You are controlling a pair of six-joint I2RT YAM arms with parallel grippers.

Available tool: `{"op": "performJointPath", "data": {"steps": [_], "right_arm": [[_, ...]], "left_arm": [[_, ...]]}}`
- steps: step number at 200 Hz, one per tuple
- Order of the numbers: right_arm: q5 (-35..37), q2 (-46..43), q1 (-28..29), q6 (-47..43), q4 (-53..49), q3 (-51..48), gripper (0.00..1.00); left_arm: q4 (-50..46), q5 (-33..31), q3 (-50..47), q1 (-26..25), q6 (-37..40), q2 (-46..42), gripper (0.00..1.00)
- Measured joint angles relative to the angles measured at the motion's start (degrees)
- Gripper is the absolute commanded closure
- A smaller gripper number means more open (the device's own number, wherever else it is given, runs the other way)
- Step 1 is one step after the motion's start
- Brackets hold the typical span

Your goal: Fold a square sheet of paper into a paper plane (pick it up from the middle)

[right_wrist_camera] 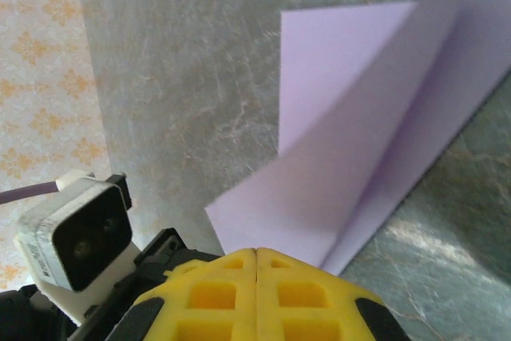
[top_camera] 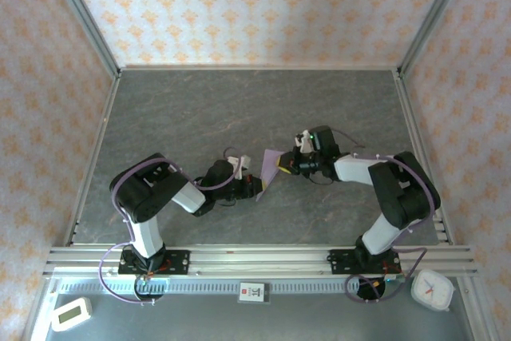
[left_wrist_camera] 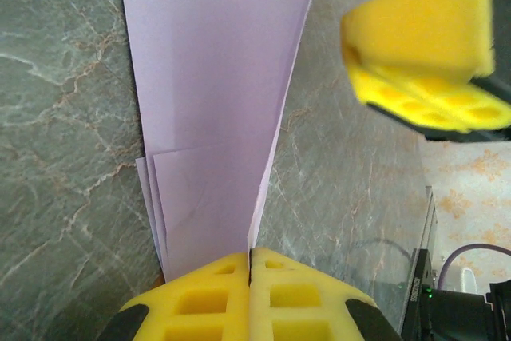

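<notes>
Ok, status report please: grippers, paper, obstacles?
Left gripper shut, tips at folded lavender paper. Right gripper shut at its other edge. Nothing blocking.

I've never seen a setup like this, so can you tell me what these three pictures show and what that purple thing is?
Two robot arms are bolted to the near edge of a grey table. One picture looks down from above; the other two come from a camera on each wrist. Each arm ends in a tool with yellow foam fingers. The left tool and the right tool are both shut on one partly folded sheet of purple paper, held between them.
</notes>
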Motion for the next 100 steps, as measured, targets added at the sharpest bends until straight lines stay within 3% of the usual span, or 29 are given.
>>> {"op": "performJointPath", "data": {"steps": [100], "right_arm": [[-0.7, 4.6, 1.4, 0.1, 2.0, 1.6, 1.0]], "left_arm": [[3.3, 0.5, -0.8, 0.4, -1.4, 0.9, 1.0]]}}
